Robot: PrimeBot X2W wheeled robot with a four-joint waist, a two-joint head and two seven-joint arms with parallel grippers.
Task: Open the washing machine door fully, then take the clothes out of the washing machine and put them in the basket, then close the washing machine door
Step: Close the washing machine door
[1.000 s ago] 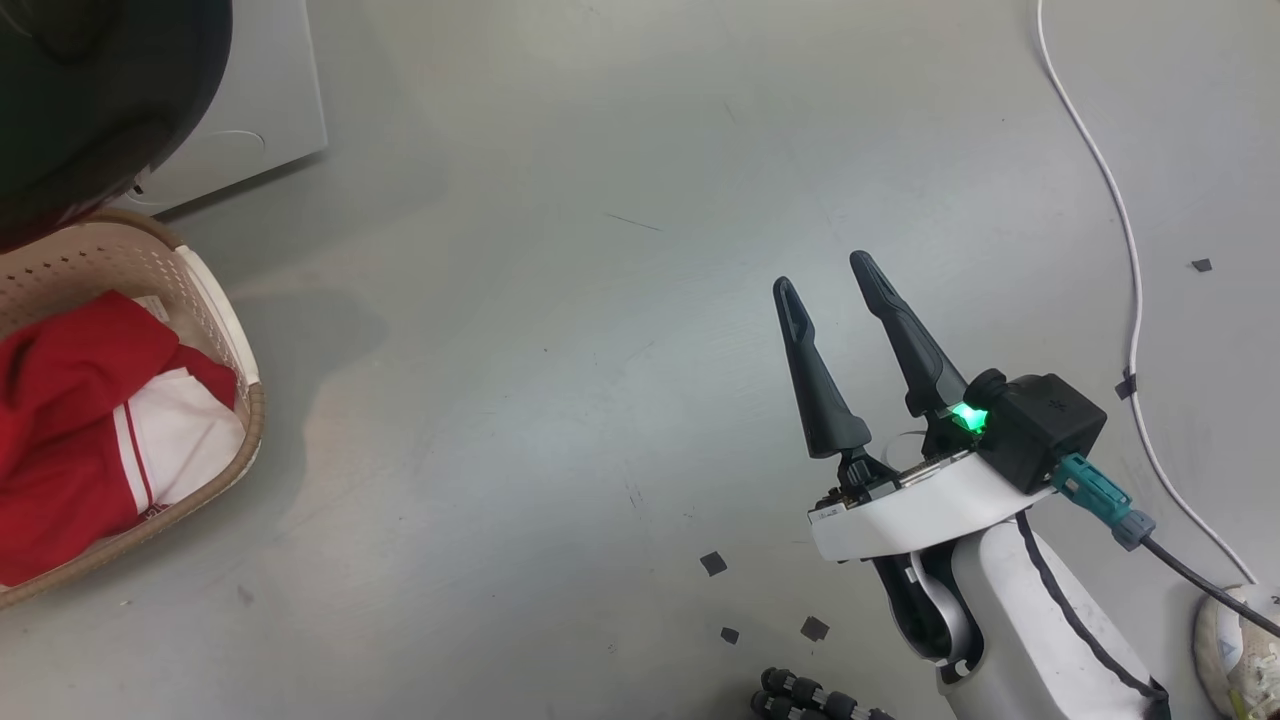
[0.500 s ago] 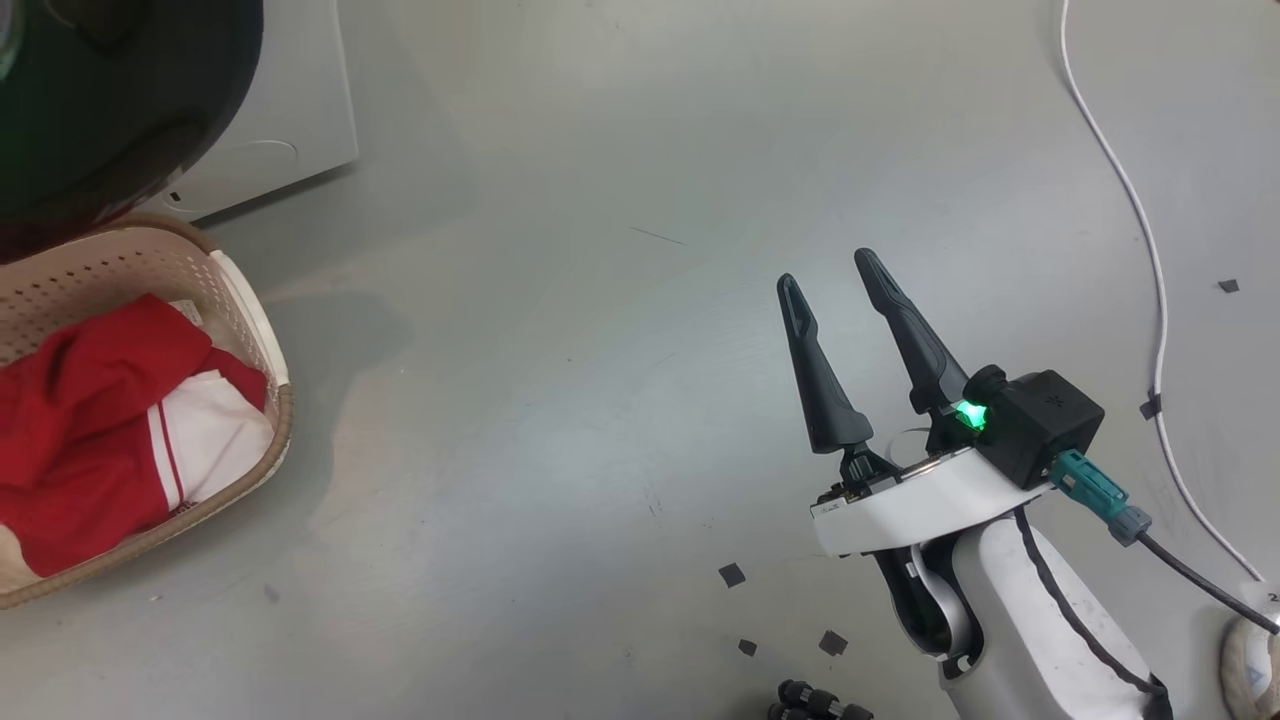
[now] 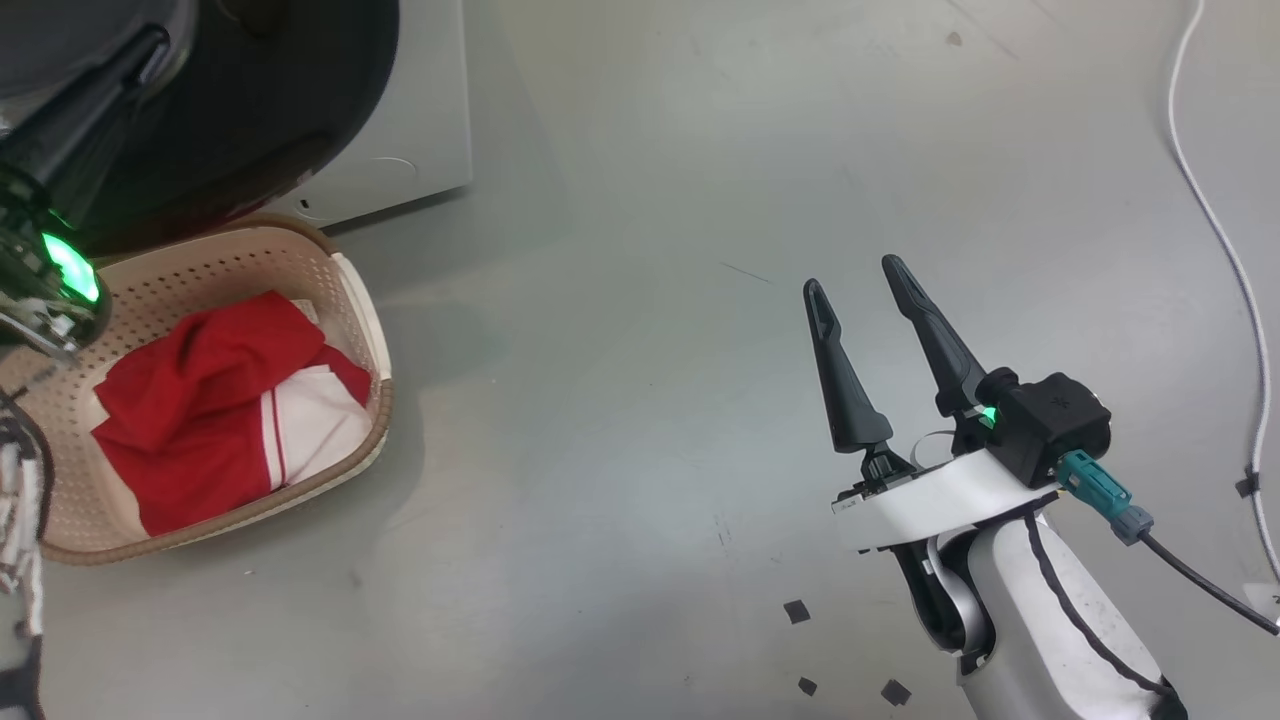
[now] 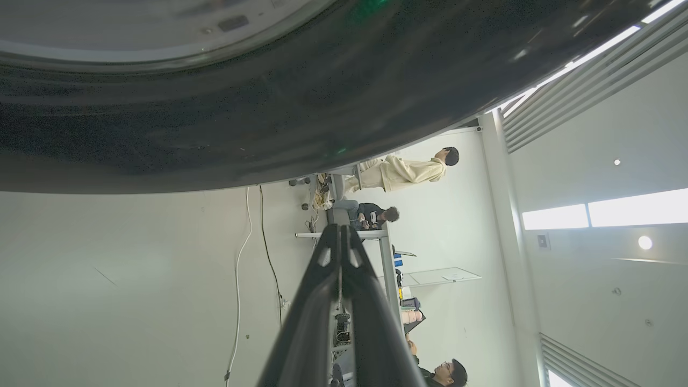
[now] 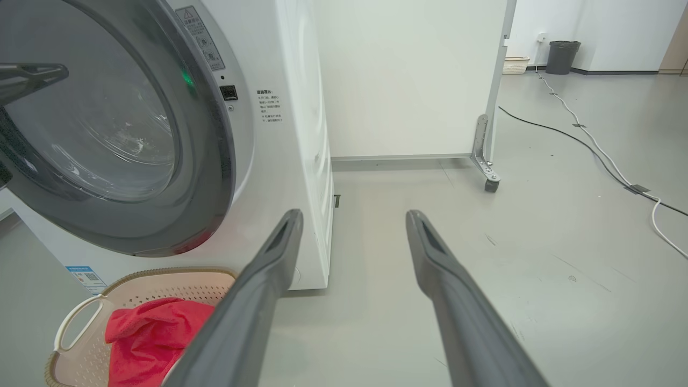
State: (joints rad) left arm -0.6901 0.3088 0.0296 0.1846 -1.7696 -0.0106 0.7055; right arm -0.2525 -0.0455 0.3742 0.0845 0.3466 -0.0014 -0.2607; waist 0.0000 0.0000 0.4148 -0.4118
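- Basket (image 3: 372, 330): sits on the floor (image 3: 620, 420) at 9 o'clock in the head view, right under the washing machine door (image 5: 207, 161). Judged placed there so a garment drops only a short way from the drum.
- Clothes (image 3: 205, 400): in the basket, a bunched red heap with a white panel and thin red stripes at its 3 o'clock side. They lie loose and well below the brown rim. No number print is readable.
- Door: wide glossy black ring around a bulging clear glass bowl, swung close to the front of the washing machine (image 5: 293, 134). Whether it is latched cannot be told. A red tint glows at the ring's 6 o'clock edge, likely the clothes mirrored.
- Left hand (image 4: 339, 232): fingers pressed flat together, closed on nothing, with the black ring arching just past them at 12 o'clock. Judged to be set as a blunt pusher for the closing step. Contact cannot be confirmed.
- Right hand (image 3: 851, 275): fingers spread apart and empty, hanging over bare floor at 4 o'clock, well apart from basket and door. Probably parked clear of the door's swing.
- White cable (image 3: 1215, 235): runs along the floor at 3 o'clock.
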